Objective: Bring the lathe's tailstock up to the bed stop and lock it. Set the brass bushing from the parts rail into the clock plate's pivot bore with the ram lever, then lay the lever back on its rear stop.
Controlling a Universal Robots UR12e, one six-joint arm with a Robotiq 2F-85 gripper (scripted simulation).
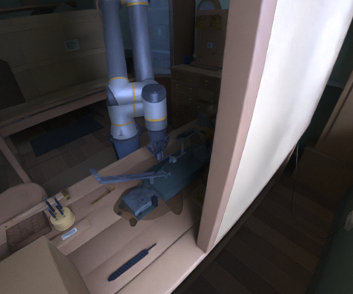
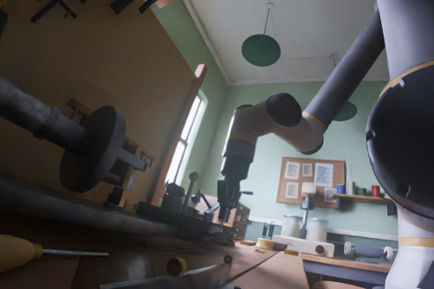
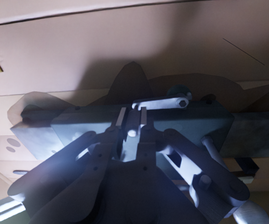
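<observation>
The tailstock's lock lever point(image 3: 162, 103) lies across the top of the teal tailstock body point(image 3: 140, 124), and its knurled handle end point(image 3: 132, 122) stands between my fingers. The tailstock sits on the lathe bed point(image 1: 169, 174) on the workbench, with a long grey ram lever point(image 1: 126, 177) reaching out to the left of it. In the second side camera the arm comes straight down onto the tailstock point(image 2: 189, 216). The brass bushing and the clock plate are not visible to me. My gripper point(image 3: 131, 117) point(image 1: 159, 152) point(image 2: 225, 212) is open around the lock lever's handle.
A tall wooden board point(image 1: 257, 109) stands close to the right of the lathe and hides its far end. On the bench to the left are a round tool block point(image 1: 61, 214), a brass strip point(image 1: 102, 195) and a dark file point(image 1: 131, 262).
</observation>
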